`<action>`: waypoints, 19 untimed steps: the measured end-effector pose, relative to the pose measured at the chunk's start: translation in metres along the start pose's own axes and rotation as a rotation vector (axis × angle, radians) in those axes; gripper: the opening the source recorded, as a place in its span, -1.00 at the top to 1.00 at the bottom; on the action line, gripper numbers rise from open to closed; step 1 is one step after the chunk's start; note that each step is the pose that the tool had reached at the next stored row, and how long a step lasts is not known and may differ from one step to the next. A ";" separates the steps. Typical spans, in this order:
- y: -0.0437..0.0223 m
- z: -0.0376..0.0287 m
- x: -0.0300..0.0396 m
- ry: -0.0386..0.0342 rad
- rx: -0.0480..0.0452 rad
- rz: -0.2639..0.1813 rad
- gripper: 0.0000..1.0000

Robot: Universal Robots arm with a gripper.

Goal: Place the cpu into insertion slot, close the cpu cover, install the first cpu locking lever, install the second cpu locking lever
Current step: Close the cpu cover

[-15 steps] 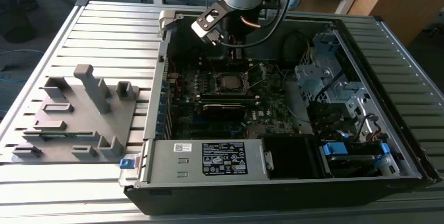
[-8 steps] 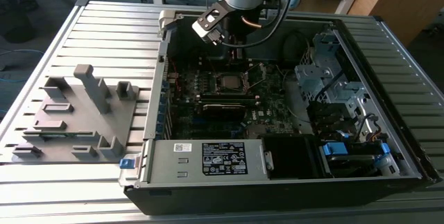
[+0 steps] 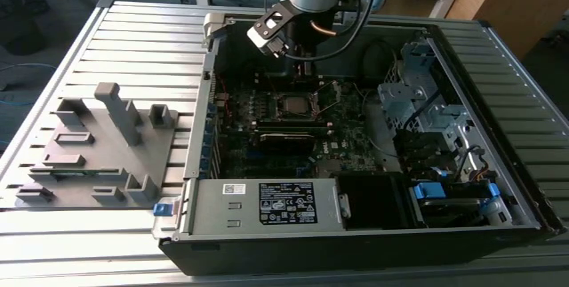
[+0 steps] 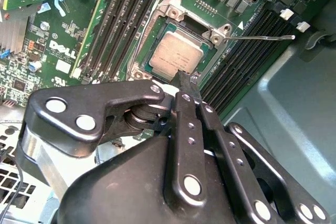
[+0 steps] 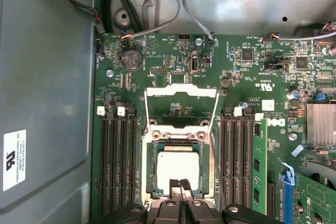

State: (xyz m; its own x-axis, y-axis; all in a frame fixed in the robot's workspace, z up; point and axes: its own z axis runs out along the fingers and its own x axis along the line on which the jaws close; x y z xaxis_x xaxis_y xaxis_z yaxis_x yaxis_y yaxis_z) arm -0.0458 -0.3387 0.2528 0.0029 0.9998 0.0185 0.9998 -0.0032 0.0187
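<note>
1. Gripper (image 4: pixel 184 80) links, black and bolted, sit closest in the second wrist view. Its fingers are pressed together with nothing visible between them, and the tips are down at the near edge of the cpu (image 5: pixel 178 167).
2. That cpu lies flat in the insertion slot (image 5: pixel 178 143), silver top up, its edges looking square to the rim in both wrist views. I cannot tell whether it is fully seated. The tips are so close to the chip's edge that I judge any sideways drag could skid or tilt it and bend the socket contacts beneath.
3. Beyond the chip, on the side away from the fingers, the cpu cover (image 5: pixel 181 92) stands open. If the frame came down on a shifted chip it would pinch a corner. Being thin and hinged, it could also slip off narrow closed tips and drop hard.
4. Farther out, a thin metal lever (image 4: pixel 262 38) juts free over the memory slots (image 4: pixel 241 56). It looks springy, so a poor hold could let it flick back against the board.
5. In the exterior view the socket sits near the middle of the computer case (image 3: pixel 356 247), with the arm hanging in from twelve o'clock. The power-supply box (image 3: pixel 266 204) lies at six o'clock and a grey fixture (image 3: pixel 106 147) at nine o'clock, well apart. Loose cables (image 3: pixel 374 47) at about one o'clock are near the arm and could snag.
</note>
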 end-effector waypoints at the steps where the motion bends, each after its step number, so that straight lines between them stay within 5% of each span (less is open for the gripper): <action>1: 0.0000 -0.0001 0.0000 0.0002 -0.0001 0.000 0.80; 19: 0.0060 -0.0002 0.0000 0.0001 -0.0001 0.000 0.80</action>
State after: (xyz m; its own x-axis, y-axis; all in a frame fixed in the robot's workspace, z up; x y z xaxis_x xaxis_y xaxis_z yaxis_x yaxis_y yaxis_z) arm -0.0398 -0.3387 0.2532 0.0028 0.9998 0.0186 0.9998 -0.0031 0.0188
